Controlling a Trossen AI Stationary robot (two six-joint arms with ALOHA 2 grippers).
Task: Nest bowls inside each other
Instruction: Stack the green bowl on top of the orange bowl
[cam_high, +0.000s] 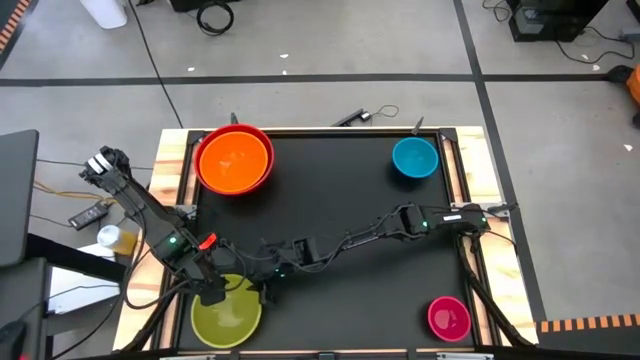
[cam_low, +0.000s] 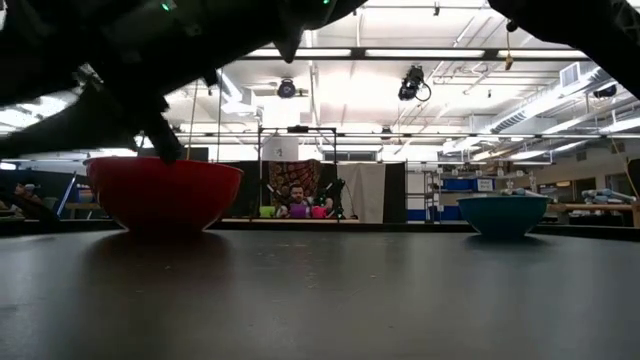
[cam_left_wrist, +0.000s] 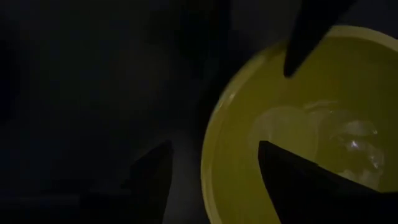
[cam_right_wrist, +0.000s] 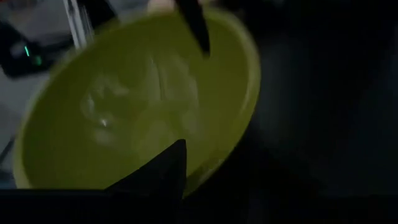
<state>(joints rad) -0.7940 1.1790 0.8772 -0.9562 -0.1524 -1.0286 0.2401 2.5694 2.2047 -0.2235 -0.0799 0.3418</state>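
The yellow-green bowl (cam_high: 228, 315) stands upright on the black mat at the near left. My left gripper (cam_high: 214, 291) hangs open over its far rim, one finger (cam_left_wrist: 298, 183) inside the bowl and one (cam_left_wrist: 149, 186) outside it, with the rim (cam_left_wrist: 208, 162) free between them. My right arm reaches across the mat, and my right gripper (cam_high: 268, 283) is open beside the same bowl (cam_right_wrist: 124, 106). An orange bowl (cam_high: 234, 157) sits nested in the red bowl (cam_low: 165, 192) at the far left. The blue bowl (cam_high: 414, 158) stands at the far right and the pink bowl (cam_high: 449, 317) at the near right.
A wooden frame (cam_high: 172, 170) borders the mat. The middle of the mat (cam_high: 340, 190) is bare. Off the table's left edge lie a small bottle (cam_high: 110, 238) and a remote (cam_high: 88, 214). A person (cam_low: 296, 203) sits far behind the table.
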